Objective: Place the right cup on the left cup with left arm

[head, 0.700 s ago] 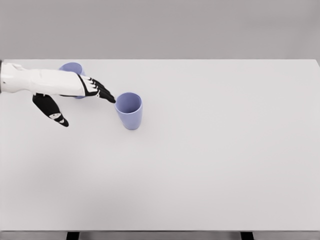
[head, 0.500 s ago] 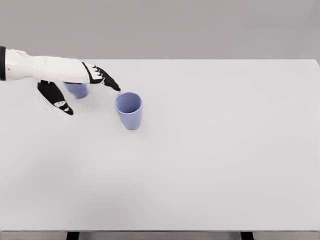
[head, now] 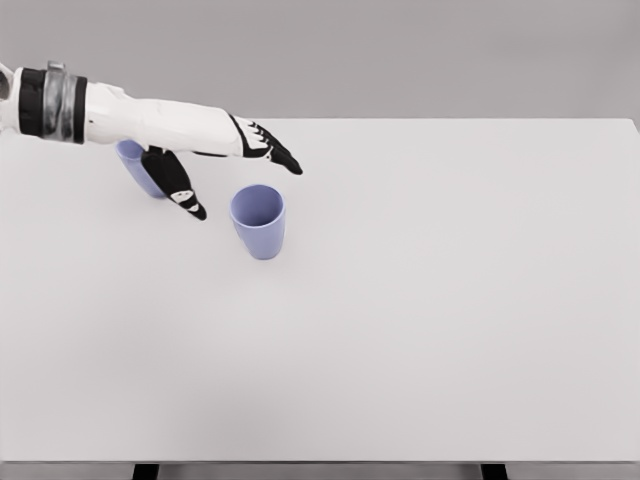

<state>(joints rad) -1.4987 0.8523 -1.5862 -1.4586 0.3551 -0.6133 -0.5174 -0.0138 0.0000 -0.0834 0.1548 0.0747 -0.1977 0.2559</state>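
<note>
The right cup (head: 258,220) is a lilac-blue tumbler, standing upright with its mouth open, on the white table (head: 420,320) left of the middle. The left cup (head: 138,166), same colour, stands further left and far, partly hidden by the arm. The left hand (head: 225,160), fingers spread and holding nothing, has moved right and higher, now above the right cup's far rim.

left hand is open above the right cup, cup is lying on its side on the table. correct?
Not quite. The head view shows the right cup standing upright on the table, its opening facing up, not lying on its side. The rest holds: the left hand is open above it, holding nothing.
</note>
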